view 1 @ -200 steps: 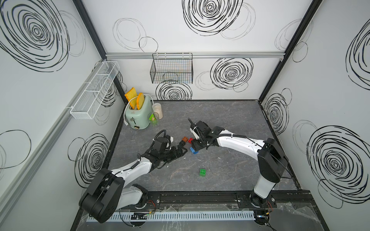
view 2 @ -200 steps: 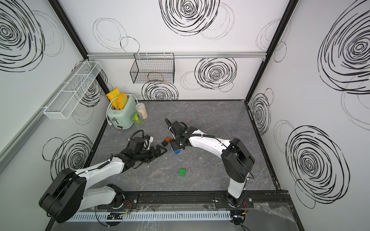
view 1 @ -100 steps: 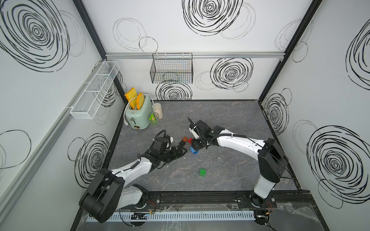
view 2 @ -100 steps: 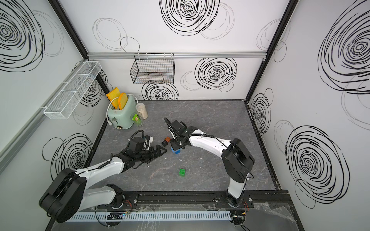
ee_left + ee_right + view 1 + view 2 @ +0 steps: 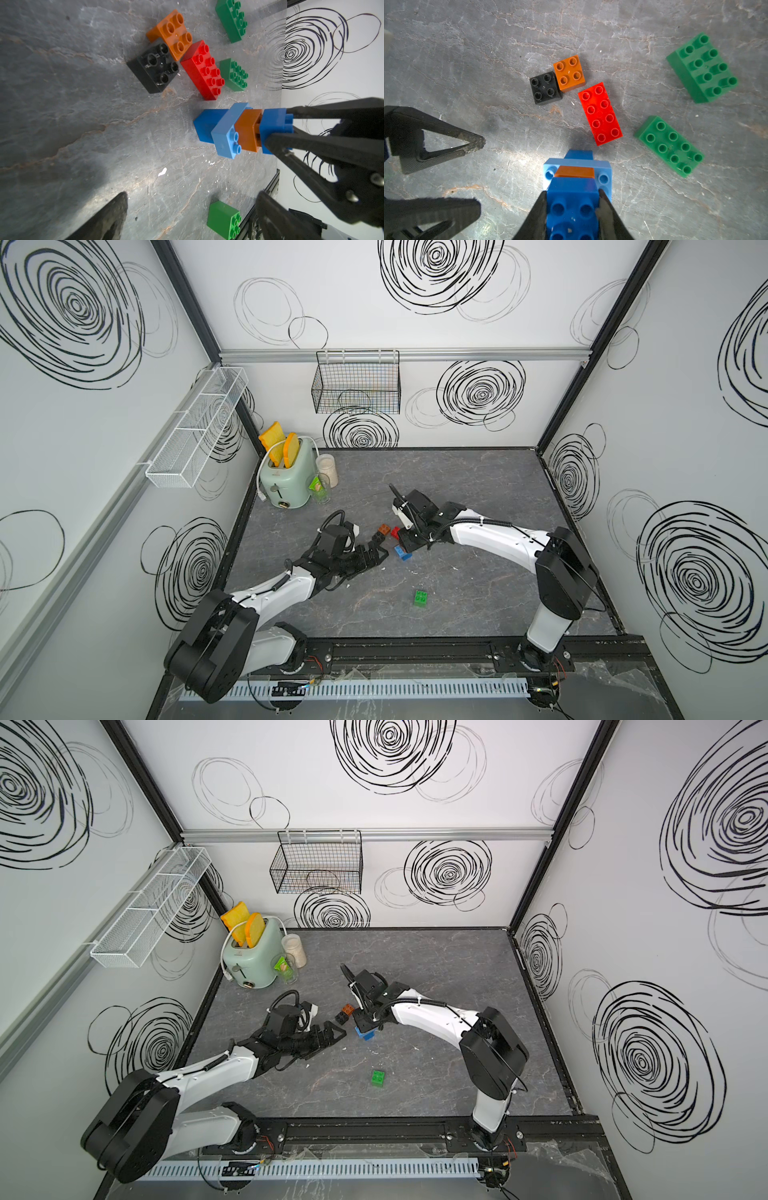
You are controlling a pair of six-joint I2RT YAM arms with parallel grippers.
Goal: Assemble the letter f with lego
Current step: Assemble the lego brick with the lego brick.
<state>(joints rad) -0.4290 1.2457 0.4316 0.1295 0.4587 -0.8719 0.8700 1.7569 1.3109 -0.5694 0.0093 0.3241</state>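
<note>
Blue and orange bricks form a stack [image 5: 239,128] near the worktop's [image 5: 457,489] middle, the right hand [image 5: 572,192] clamped on its top brick [image 5: 274,124]; the left hand [image 5: 479,174] gapes empty beside. Black brick [image 5: 545,87], orange brick [image 5: 569,72], red brick [image 5: 600,113] and green bricks [image 5: 668,145] lie loose: the f's top arm seems unbuilt.

No text, number or brand can be read in any view. The studs of the lego [image 5: 600,114] show no lettering sharp enough to make out (even close up in the wrist views), and the green packet [image 5: 284,965] beside the toaster [image 5: 253,961] carries print too small to read
</note>
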